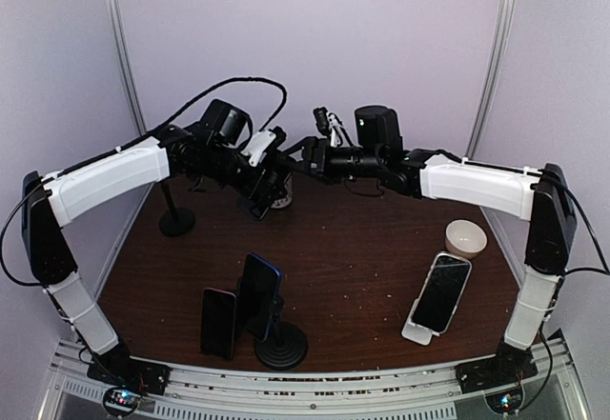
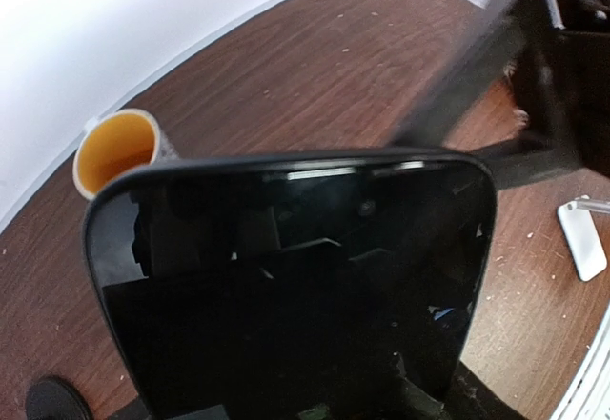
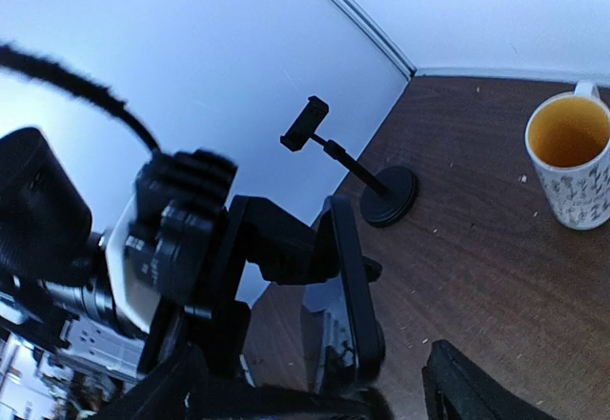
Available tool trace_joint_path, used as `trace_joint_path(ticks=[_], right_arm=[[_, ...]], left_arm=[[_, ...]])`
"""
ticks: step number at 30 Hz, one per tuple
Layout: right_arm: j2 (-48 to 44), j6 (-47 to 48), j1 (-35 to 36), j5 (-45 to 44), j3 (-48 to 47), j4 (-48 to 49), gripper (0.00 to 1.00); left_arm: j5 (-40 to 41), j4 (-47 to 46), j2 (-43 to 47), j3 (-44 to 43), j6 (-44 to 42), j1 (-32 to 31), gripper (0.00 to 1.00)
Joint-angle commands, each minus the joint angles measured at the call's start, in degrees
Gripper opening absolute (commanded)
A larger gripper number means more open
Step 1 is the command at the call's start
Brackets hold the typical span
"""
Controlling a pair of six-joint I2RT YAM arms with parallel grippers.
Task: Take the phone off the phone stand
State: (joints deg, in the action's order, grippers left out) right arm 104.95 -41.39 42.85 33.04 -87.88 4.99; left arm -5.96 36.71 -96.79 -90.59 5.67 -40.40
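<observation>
My left gripper (image 1: 259,191) is shut on a black phone (image 2: 295,277) and holds it in the air above the back middle of the table. The phone fills the left wrist view and hides the fingers. In the right wrist view the phone (image 3: 348,277) shows edge-on, clamped by the left gripper (image 3: 257,249). My right gripper (image 1: 303,149) is open, its fingers (image 3: 457,382) either side of the phone's near end without touching it. One finger (image 2: 467,77) shows past the phone's top edge. A black phone stand (image 1: 176,218) stands at the back left with an empty clamp (image 3: 307,123).
A mug (image 3: 570,153) with an orange inside stands just behind the held phone. A blue phone on a black round stand (image 1: 259,296) and a dark phone (image 1: 218,322) are front left. A phone on a white stand (image 1: 440,293) and a white bowl (image 1: 466,237) are right.
</observation>
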Motion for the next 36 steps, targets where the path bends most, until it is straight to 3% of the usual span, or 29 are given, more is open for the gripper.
trace_joint_path(ticks=[1,5,12,22,36], right_arm=[[-3.52,1.25,-0.79,0.64,2.06,2.67,0.86],[-4.98,1.79,-1.42,1.56,4.17,4.51,1.0],[-6.72,3.71,-2.43,2.76,5.73,4.65,1.0],[-7.73,1.43,-3.95,5.9,9.95,10.5,1.0],[-9.99,-0.73,-4.97,7.51,14.73,16.44,1.0]], left_arm=[[0.11,-5.77,5.42,2.7,2.77,3.3,0.44],[-0.83,-7.04,9.14,7.43,4.32,6.5,0.43],[0.73,-8.81,17.99,18.67,7.6,10.66,0.42],[0.54,-5.31,29.74,35.87,15.55,22.41,0.39],[-2.15,5.29,30.2,42.19,18.75,33.01,0.38]])
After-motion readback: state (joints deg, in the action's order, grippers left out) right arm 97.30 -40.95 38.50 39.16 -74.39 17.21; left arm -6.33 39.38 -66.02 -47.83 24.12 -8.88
